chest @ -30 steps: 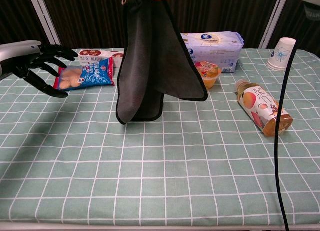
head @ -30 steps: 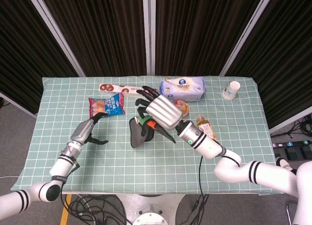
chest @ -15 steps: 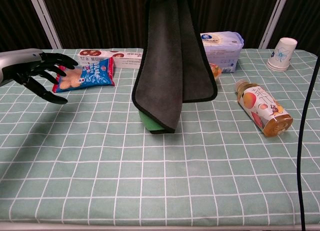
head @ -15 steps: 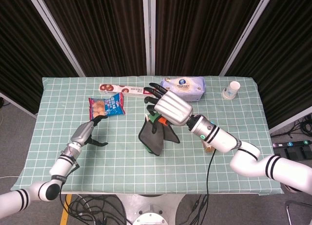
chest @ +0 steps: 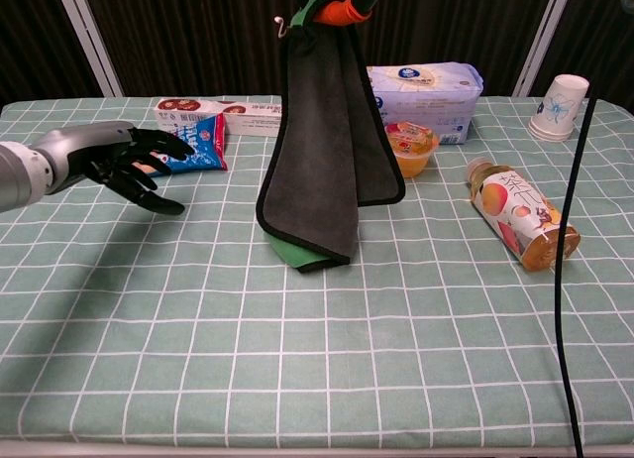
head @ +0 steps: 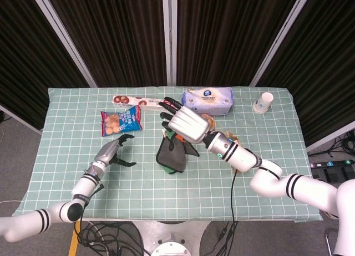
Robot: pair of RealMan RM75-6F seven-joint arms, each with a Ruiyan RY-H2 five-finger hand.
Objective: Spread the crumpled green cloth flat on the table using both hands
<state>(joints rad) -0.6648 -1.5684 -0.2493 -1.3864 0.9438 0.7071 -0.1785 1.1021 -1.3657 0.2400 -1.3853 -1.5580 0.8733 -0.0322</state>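
Since the earlier frame, the left hand (chest: 119,163), fingers spread and empty, has moved toward the green cloth (chest: 322,171) from nine o'clock. Right hand (head: 184,124) pinches the cloth's top; it hangs at table centre, bottom edge above the table, unspread. One cloth, one bottle (chest: 519,214), one cup (chest: 559,107).

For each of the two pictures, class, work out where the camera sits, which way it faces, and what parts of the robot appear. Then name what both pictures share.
Head view: high above the near table edge, looking down at the table; both arms show, the left hand and the right hand holding the cloth.
Chest view: low at the near edge, facing across the table; only the left hand and the hanging cloth show clearly.
Shared: cloth, left hand, bottle, paper cup.
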